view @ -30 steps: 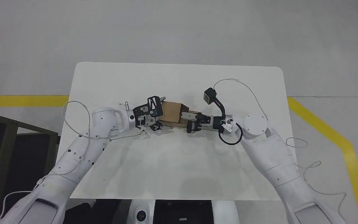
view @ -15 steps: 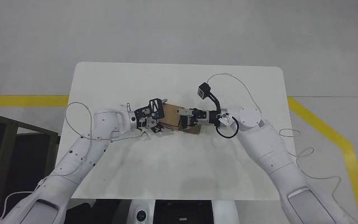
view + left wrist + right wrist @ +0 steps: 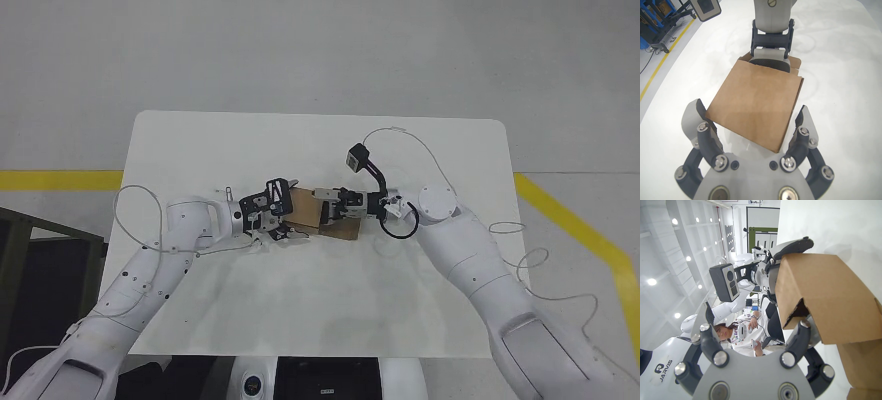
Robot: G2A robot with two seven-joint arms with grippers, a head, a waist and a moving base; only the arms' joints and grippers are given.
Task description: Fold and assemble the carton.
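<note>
Near the centre of the top view, over the white table (image 3: 320, 320), the brown carton (image 3: 306, 208) sits between two grippers that face each other across it. The left arm (image 3: 190, 222) comes in from the lower left of the frame, bends at the elbow, and runs its forearm level towards the middle. The right arm (image 3: 440, 205) comes up from the lower right and turns its forearm back towards the centre. The left gripper (image 3: 285, 207) is at the carton's left end with its fingers spread wide. In its wrist view the carton's near edge lies between the two pads, one pad (image 3: 701, 108) touching a corner and the other just beside the carton wall with a small gap, so nothing is clamped. The right gripper (image 3: 326, 205) is at the carton's right end, also spread apart. In its wrist view one finger (image 3: 804, 330) reaches into the carton's open end, where loose flaps show, while the other finger (image 3: 707, 313) stands well clear in the air. The carton's broad top face is flat and closed, and its body is turned slightly askew to the table's edges. I cannot tell whether its underside rests fully on the table.
</note>
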